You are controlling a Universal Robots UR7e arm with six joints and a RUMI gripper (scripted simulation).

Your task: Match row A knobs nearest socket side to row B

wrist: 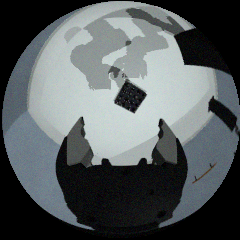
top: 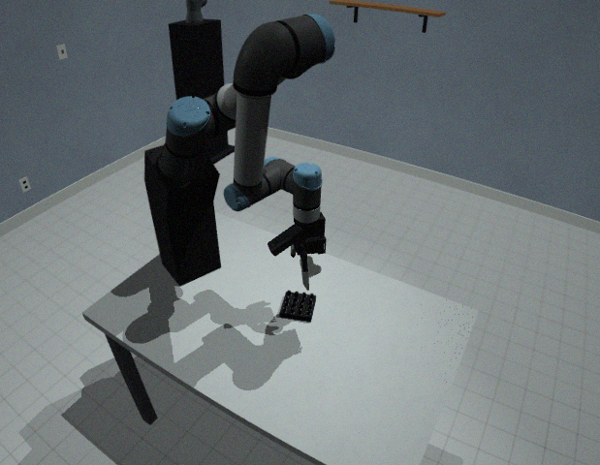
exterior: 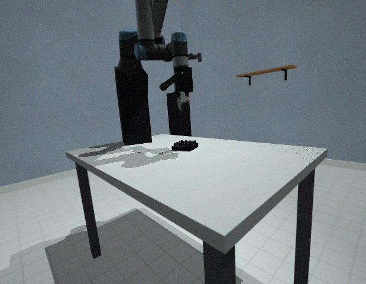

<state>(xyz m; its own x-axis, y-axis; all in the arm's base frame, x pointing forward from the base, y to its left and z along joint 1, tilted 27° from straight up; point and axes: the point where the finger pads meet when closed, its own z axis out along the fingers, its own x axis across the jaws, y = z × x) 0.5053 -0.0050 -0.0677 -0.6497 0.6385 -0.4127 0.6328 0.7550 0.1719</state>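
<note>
Knob box (top: 298,306), a small flat black square block studded with short round knobs, lies on the pale grey rectangular table (top: 390,360) a little left of centre in the top view, at the edge of the arm's grey shadow. In the exterior view the same box (exterior: 184,145) sits near the far edge of the table (exterior: 237,183), at mid-frame, its knobs showing as a row of tiny bumps; their marks are too small to read in any view. In the wrist view the box (wrist: 130,96) appears just above centre, turned cornerwise like a diamond, well apart from the fingers.

Above it hangs the dark two-jaw gripper (top: 304,280) on the grey arm with blue joint caps (top: 252,139), pointing straight down, clear of the box and high over it in the exterior view (exterior: 180,102). The wrist view shows its 2 grey fingers spread fully wide at lower left and lower right of the frame, with nothing between them.

An orange wall shelf (exterior: 266,71) hangs at the right of the exterior view.
</note>
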